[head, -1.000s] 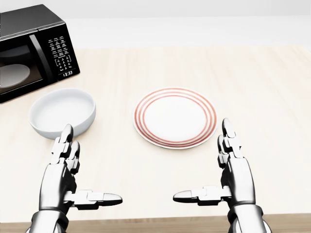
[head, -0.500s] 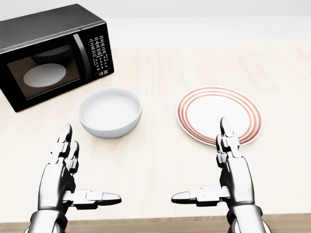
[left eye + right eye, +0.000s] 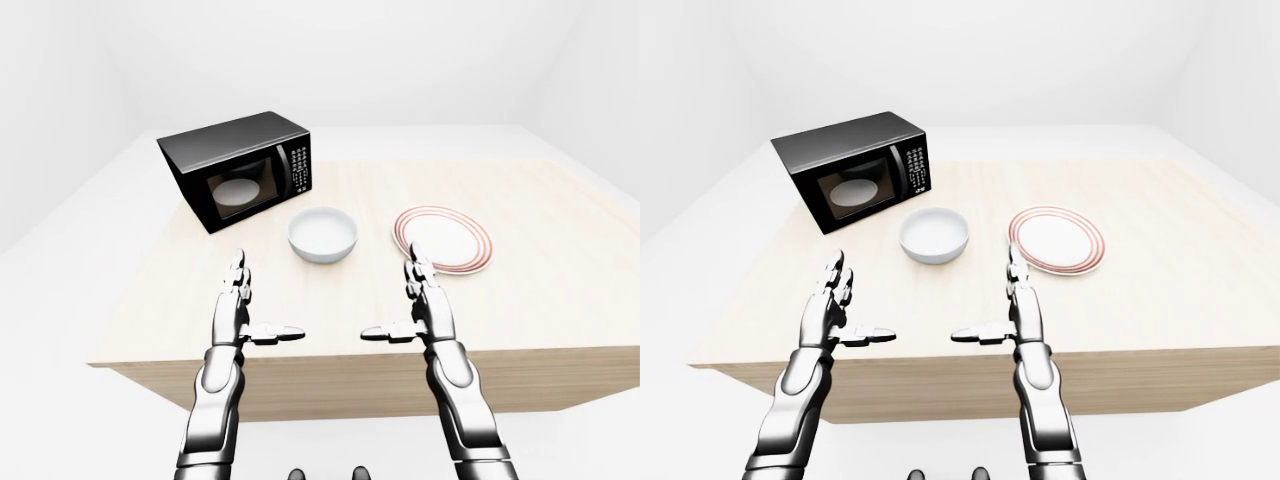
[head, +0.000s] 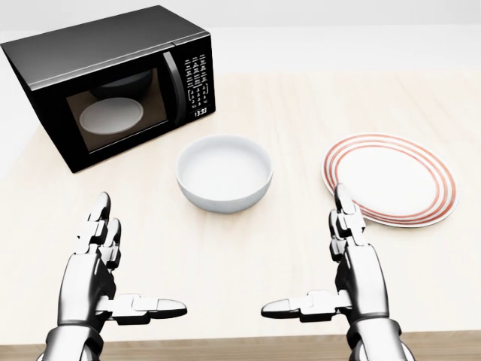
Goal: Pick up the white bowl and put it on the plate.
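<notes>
The white bowl (image 4: 224, 174) sits empty on the wooden table (image 4: 301, 105), near the middle of the head view. To its right lies the white plate (image 4: 390, 180) with red rings. Both metal hands hover low in the head view, below the bowl and apart from it. My left hand (image 4: 124, 267) is open, fingers straight up and thumb pointing right. My right hand (image 4: 323, 263) is open too, its fingertips (image 4: 342, 197) just left of the plate's near rim, thumb pointing left. Neither hand holds anything.
A black microwave (image 4: 113, 83) stands at the upper left of the bowl, door shut, with a white dish visible inside. The table's near edge (image 3: 350, 355) runs under my wrists. White floor and walls surround the table.
The whole picture has shifted right: the camera moved left, so microwave, bowl and plate slid rightward in view. The hands kept the same open pose.
</notes>
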Tool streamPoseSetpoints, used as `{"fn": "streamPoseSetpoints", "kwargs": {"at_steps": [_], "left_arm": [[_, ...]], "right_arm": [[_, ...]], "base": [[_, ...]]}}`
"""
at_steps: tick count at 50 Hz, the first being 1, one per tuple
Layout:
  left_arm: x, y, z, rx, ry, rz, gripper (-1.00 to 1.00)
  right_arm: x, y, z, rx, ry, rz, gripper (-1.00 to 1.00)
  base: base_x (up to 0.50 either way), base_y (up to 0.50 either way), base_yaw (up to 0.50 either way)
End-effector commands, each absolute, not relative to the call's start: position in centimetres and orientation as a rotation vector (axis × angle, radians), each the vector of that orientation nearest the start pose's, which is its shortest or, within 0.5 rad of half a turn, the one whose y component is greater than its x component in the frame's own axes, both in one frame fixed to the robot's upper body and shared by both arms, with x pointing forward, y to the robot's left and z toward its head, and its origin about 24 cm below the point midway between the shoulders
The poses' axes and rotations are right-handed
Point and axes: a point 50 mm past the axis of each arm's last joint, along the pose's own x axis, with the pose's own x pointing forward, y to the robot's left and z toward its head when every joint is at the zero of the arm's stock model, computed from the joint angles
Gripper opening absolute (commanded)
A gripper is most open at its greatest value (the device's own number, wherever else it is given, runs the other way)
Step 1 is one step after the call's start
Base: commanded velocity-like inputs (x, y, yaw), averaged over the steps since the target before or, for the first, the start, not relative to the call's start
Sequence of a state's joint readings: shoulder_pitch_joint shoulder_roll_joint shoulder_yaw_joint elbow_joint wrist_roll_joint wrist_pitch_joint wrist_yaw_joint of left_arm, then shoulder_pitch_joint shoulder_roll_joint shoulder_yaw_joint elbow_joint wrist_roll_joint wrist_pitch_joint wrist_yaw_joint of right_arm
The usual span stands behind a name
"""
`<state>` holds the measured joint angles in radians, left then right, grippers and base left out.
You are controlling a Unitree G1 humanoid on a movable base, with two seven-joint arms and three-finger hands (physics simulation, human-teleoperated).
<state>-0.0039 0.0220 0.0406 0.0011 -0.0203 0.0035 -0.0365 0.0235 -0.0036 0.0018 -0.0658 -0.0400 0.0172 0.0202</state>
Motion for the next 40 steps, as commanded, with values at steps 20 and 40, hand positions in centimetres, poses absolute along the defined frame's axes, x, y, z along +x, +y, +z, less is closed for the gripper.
{"fn": "streamPoseSetpoints", "kwargs": {"at_steps": [20, 40], "left_arm": [[25.37, 15.99, 4.28, 0.000, -0.001, 0.000, 1.00], [25.37, 16.00, 4.28, 0.000, -0.002, 0.000, 1.00]], "right_arm": [[25.05, -14.78, 4.47, -0.047, 0.005, 0.021, 1.00], [25.05, -14.69, 4.59, -0.059, 0.000, 0.027, 1.00]], "base": [[0.00, 0.00, 0.00], [0.24, 0.00, 0.00]]}}
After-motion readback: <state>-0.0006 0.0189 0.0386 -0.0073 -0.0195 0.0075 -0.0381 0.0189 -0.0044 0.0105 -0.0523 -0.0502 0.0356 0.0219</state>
